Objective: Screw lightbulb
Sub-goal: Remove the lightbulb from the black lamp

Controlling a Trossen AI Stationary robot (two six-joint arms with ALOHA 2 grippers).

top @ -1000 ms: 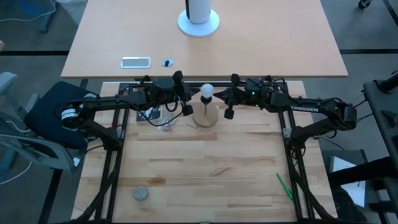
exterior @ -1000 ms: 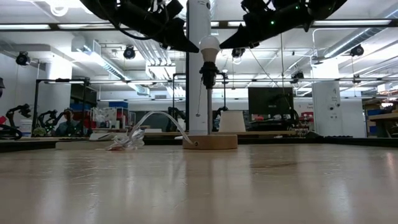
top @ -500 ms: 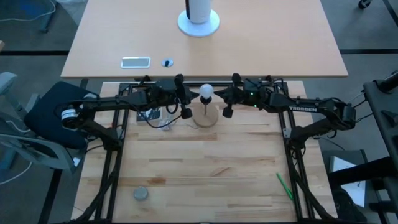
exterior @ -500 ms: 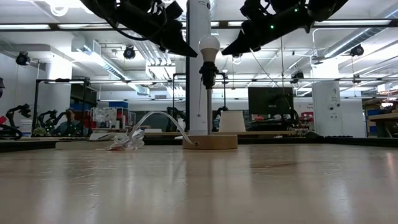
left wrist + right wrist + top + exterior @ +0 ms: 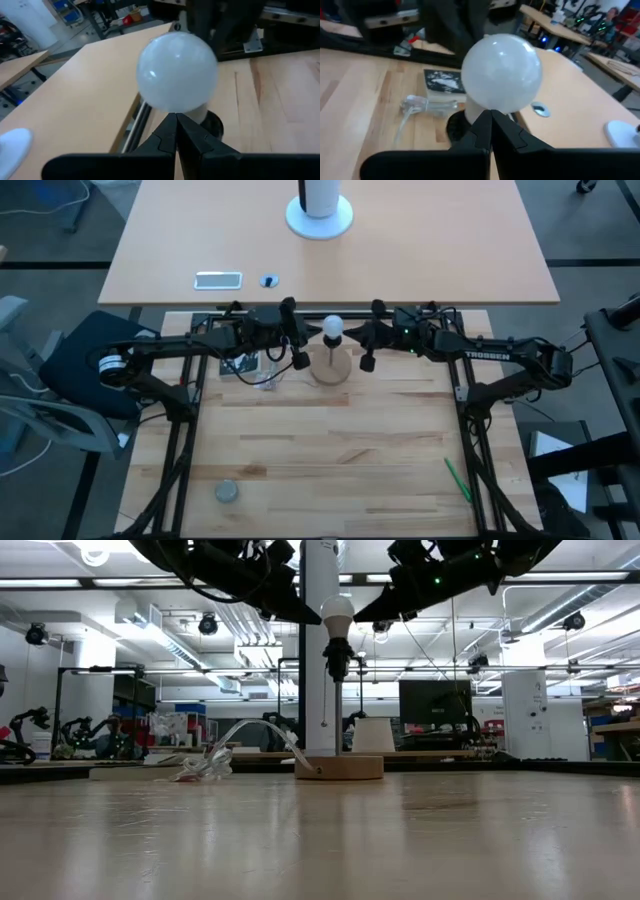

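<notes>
lightbulb (image 5: 332,328) sits in socket (image 5: 336,662) | my left claw (image 5: 295,338) and right claw (image 5: 370,337) flank it, both closed, empty | next: open, grip globe squarely, twist gently

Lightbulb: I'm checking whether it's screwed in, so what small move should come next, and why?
Probably open the right gripper to take the lightbulb by its globe for a turn. It stands upright in the black socket, yet that gripper and the left gripper sit shut either side, holding nothing.

ceiling strip lights (image 5: 90,582) | pale desk (image 5: 400,250) | possibly a monitor (image 5: 434,700)
</notes>
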